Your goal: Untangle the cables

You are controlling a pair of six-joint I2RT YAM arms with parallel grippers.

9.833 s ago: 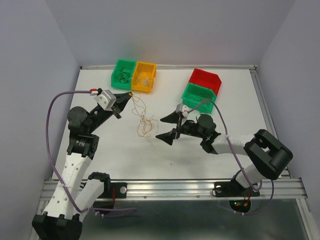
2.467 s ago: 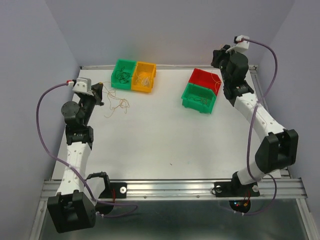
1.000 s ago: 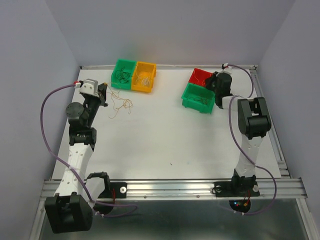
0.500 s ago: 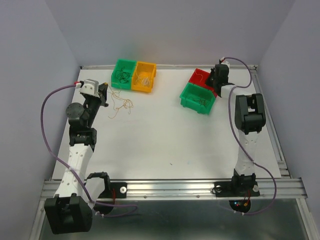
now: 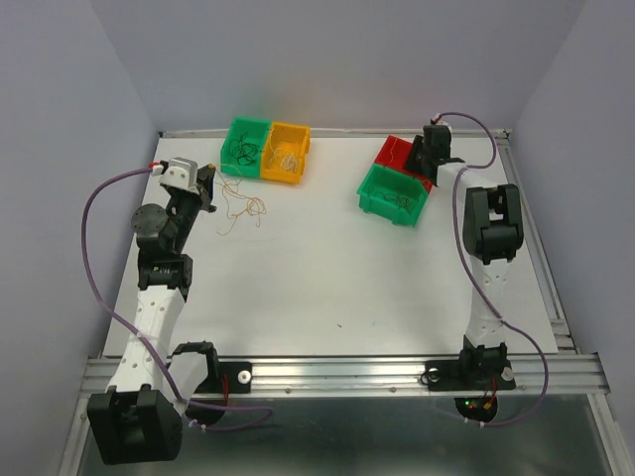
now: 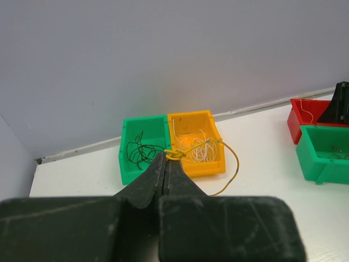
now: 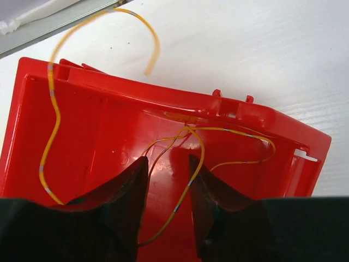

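White bench (image 5: 327,278) and pale purple walls fill the top view. At the far left sits the left tool (image 5: 208,186), with thin curly orange-tan cables (image 5: 241,206) lying loose on the bench just beside it. At the far right, the right tool (image 5: 419,161) points down into a red plastic bin (image 5: 387,154), which touches a green plastic bin (image 5: 382,210).

From the left wrist, the left tool is squeezed tight on a thin yellow cable (image 6: 237,162) that loops off to the right. Behind it, a second green bin (image 6: 136,174) holds dark cables (image 6: 140,152) and an orange plastic bin (image 6: 207,168) holds whitish cables (image 6: 203,152).

From the right wrist, the right tool has its fingers a little apart, low inside the red plastic bin. Yellow striped cables (image 7: 202,153) lie there. One runs through the gap, maybe untouched.
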